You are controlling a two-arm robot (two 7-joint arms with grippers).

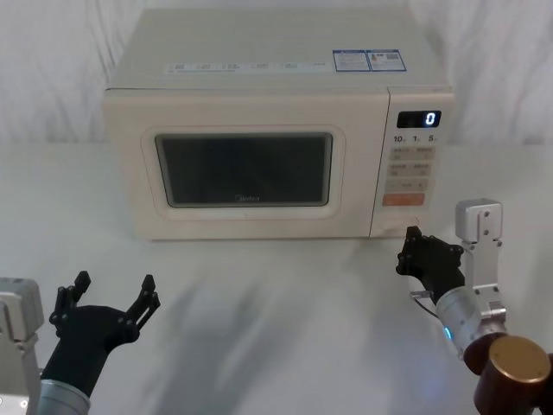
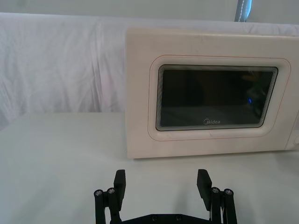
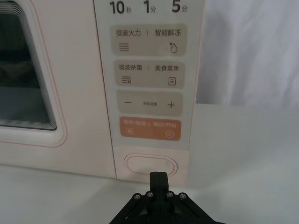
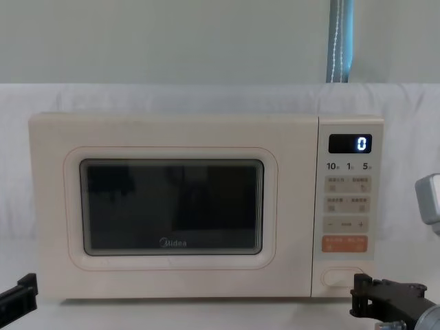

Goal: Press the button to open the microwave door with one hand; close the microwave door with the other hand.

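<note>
Item: microwave [image 1: 259,112]. A cream boxy Midea oven stood at the back of a white-covered worktop [image 1: 276,346], against a draped white cloth. Labels lay along the top panel.

Item: microwave door [image 4: 172,206]. The wide cream panel with its dark glass window was shut flush with the body, the Midea logo under the glass.

Item: control strip, on the microwave's right. A black display [image 4: 349,143] read a blue 0. Below it sat rows of small beige keys, then an orange key [image 3: 151,128].

Item: button [image 3: 150,164]. The large cream oblong sat at the bottom of the strip, beneath the orange key, not yet pushed in as far as could be seen.

Item: right hand [image 3: 158,176]. Its black fingers were pressed together to a single tip, held just in front of the button and a shade below it; whether the tip touched the button could not be told. In the head view it hung near the microwave's lower right corner.

Item: left hand [image 1: 112,292]. Its fingers were spread wide, holding nothing, above the worktop well in front of the door's left side.
</note>
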